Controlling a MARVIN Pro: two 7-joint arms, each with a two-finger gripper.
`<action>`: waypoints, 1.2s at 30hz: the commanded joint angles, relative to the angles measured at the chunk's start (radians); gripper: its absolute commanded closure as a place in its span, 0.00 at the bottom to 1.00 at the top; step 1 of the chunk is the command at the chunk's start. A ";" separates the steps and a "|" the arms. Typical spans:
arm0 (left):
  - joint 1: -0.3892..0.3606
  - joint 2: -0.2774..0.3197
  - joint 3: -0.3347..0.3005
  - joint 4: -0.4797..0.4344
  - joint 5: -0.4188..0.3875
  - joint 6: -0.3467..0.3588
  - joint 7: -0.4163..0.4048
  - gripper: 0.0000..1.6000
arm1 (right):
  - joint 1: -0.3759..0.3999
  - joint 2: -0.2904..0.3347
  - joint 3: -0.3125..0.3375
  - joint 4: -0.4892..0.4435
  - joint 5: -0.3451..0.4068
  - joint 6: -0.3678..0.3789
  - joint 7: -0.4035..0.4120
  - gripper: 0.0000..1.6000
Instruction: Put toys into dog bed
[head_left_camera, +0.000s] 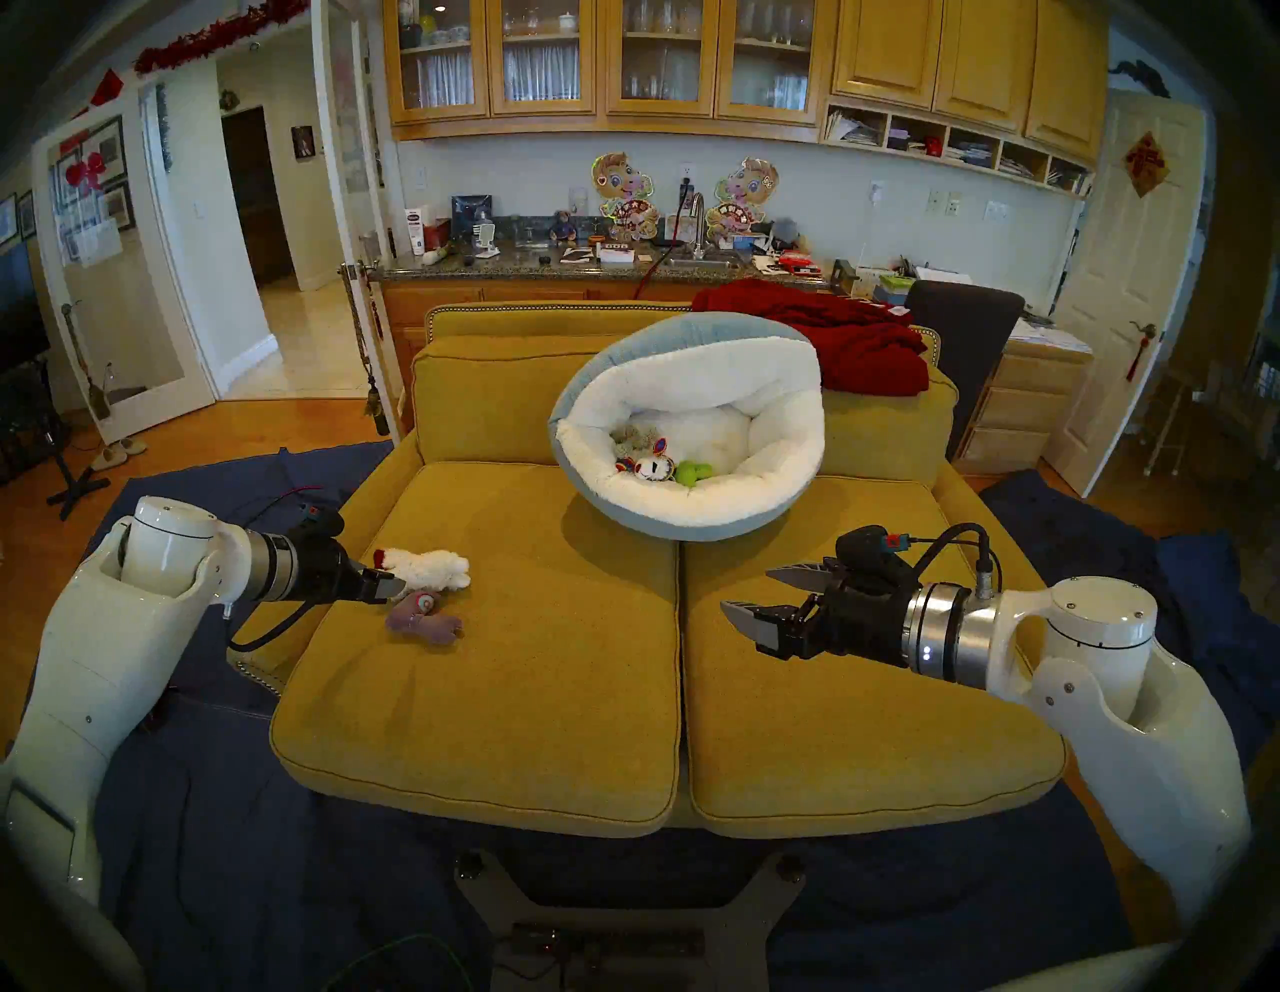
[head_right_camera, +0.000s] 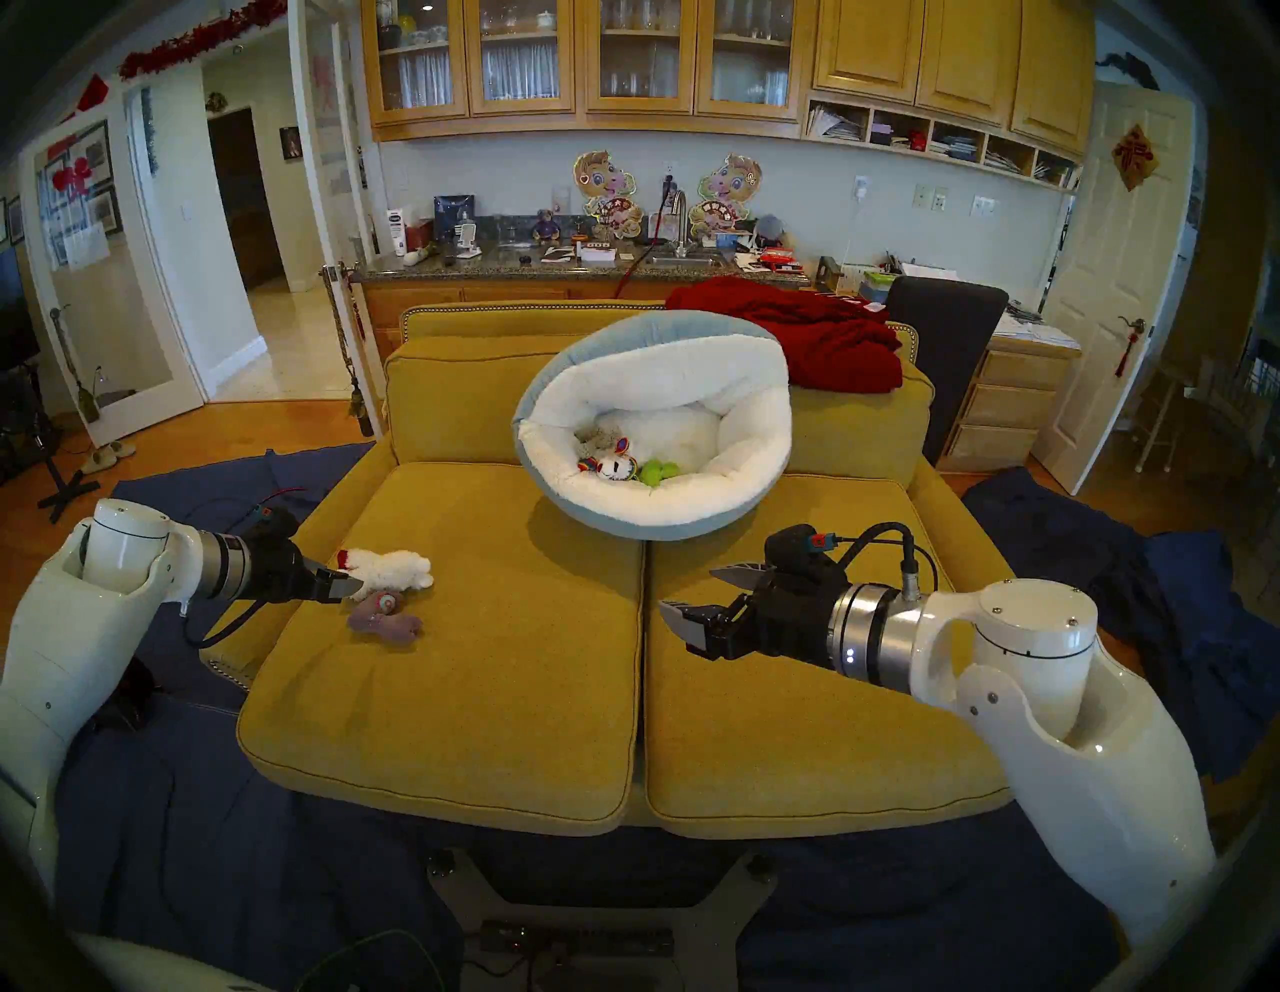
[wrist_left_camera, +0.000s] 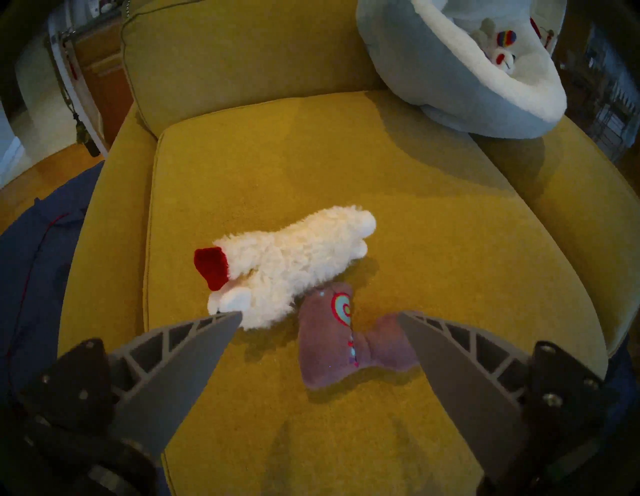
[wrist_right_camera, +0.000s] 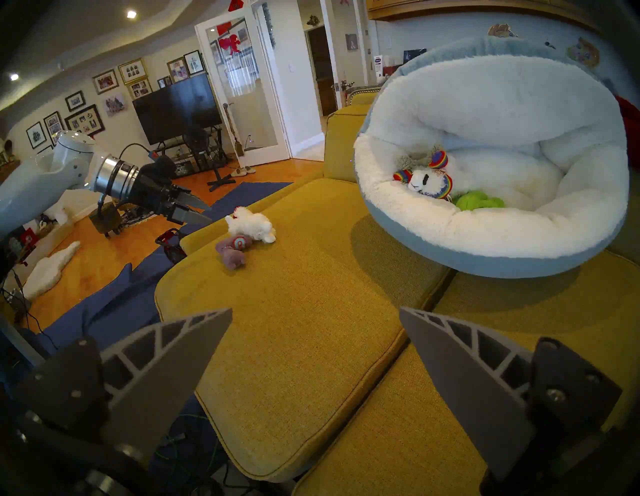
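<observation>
Over sofa (head_left_camera: 554, 693), both jaws wide, empty.

My arms (head_left_camera: 104, 665) are glossy white shells with rounded joint caps and small dark screws, each ending in a brushed silver wrist ring (head_left_camera: 945, 634). Past it sit black gripper bodies, looped black cables, and grey ribbed fingers (wrist_right_camera: 460, 377) with triangular cut-outs.
</observation>
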 joint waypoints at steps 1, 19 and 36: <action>-0.105 -0.033 -0.001 0.015 0.004 -0.016 0.025 0.00 | 0.013 0.001 0.010 -0.015 0.000 -0.006 0.001 0.00; -0.234 -0.124 0.062 0.120 0.020 -0.019 0.082 0.00 | 0.013 0.001 0.007 -0.011 0.000 -0.006 0.001 0.00; -0.355 -0.178 0.120 0.259 0.088 -0.021 0.116 0.00 | 0.013 0.001 0.004 -0.007 0.001 -0.006 0.001 0.00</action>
